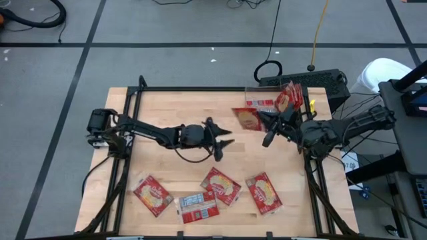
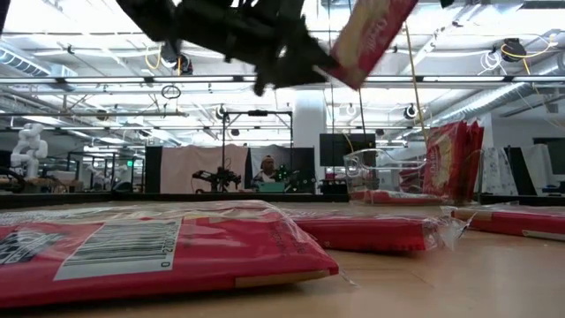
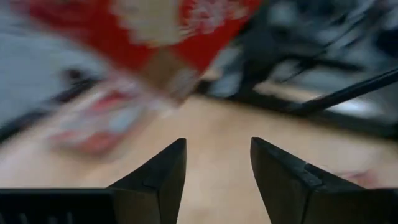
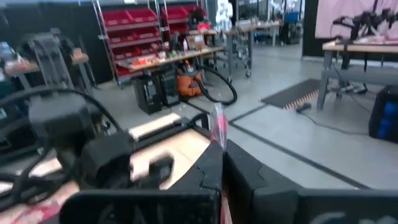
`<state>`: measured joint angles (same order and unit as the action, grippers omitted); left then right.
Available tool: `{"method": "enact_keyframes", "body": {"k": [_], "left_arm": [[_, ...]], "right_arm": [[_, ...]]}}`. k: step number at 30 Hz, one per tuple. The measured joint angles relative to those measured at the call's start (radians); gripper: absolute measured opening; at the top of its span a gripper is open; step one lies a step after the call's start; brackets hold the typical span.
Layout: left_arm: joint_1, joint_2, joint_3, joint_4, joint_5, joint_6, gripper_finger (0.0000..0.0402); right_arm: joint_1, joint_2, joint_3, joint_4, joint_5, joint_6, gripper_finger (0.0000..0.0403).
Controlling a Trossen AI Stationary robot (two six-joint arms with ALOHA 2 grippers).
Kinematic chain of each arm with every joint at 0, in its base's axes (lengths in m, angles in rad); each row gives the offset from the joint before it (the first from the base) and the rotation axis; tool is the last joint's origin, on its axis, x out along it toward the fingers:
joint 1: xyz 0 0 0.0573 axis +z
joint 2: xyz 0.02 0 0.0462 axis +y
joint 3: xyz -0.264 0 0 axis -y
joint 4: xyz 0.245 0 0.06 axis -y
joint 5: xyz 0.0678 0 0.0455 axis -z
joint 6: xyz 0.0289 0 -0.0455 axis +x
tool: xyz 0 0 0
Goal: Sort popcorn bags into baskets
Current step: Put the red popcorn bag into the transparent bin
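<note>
Red barcode-labelled popcorn bag (image 2: 150,252), text unreadable

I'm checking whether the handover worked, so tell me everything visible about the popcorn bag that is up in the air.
The airborne popcorn bag is a flat red packet with a yellow-cream round picture, glossy like plastic film. It hangs tilted above the table, beside the clear bin. The right gripper is shut on one edge of it, a thin red strip showing between its fingers in the right wrist view. The left gripper is apart from it, jaws empty.
</note>
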<state>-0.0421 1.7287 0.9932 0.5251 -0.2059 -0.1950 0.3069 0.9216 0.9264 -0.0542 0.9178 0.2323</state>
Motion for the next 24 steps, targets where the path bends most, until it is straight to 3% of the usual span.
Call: {"method": "enact_keyframes", "body": {"k": [5,14,19,24], "left_arm": [[-0.001,0.117,0.0,0.346,0.201,-0.095,0.021],[-0.019,0.316,0.04,0.716,0.268,-0.117,0.0269],[-0.012,0.424,0.198,0.731,0.363,-0.188,0.0279],[-0.013,0.485,0.308,0.709,0.333,-0.176,0.0264]], "right_arm": [[0.012,0.02,0.0,0.142,0.002,-0.094,0.0],[0.066,0.039,0.0,0.279,0.002,-0.17,0.0],[0.068,0.074,0.0,0.3,0.002,-0.173,0.0],[0.068,0.097,0.0,0.313,0.002,-0.17,0.0]]}}
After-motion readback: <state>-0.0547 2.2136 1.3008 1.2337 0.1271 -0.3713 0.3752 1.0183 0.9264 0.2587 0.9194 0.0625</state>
